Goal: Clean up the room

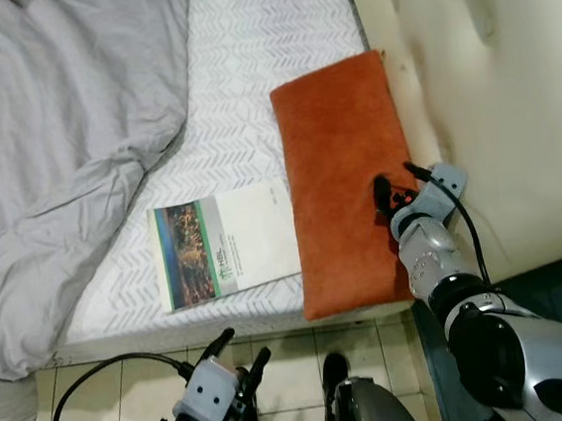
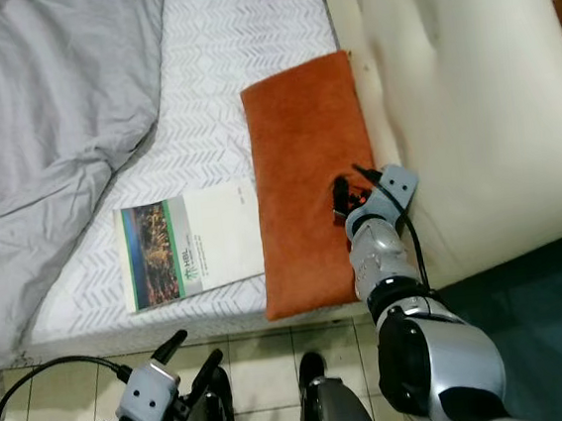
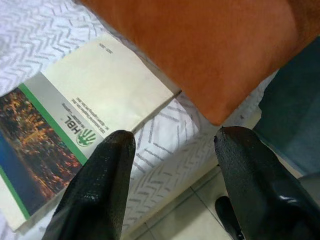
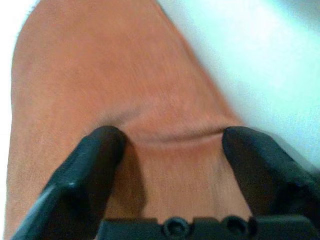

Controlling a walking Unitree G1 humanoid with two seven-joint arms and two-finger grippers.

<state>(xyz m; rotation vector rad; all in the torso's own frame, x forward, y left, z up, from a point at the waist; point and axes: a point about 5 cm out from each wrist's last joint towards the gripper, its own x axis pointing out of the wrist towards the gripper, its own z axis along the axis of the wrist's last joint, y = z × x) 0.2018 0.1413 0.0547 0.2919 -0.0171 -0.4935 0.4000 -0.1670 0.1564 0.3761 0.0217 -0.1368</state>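
An orange cushion [image 1: 340, 155] lies lengthwise on the bed's near right corner, beside the cream headboard [image 1: 489, 91]. My right gripper [image 1: 395, 186] stands open with both fingertips pressed into the cushion's fabric [image 4: 150, 120], which wrinkles between them. A booklet [image 1: 226, 244] with a green stripe and a city photo lies flat on the white patterned mattress [image 1: 247, 64], just left of the cushion. My left gripper [image 1: 243, 351] hangs open high over the tiled floor in front of the bed edge; in its wrist view the booklet [image 3: 85, 125] and the cushion's corner [image 3: 210, 60] lie beyond its fingers.
A rumpled grey duvet [image 1: 47, 163] covers the left part of the bed and droops over the near edge. Beige floor tiles [image 1: 296, 368] run along the bed front. A dark blue-green wall lies to the right below the headboard.
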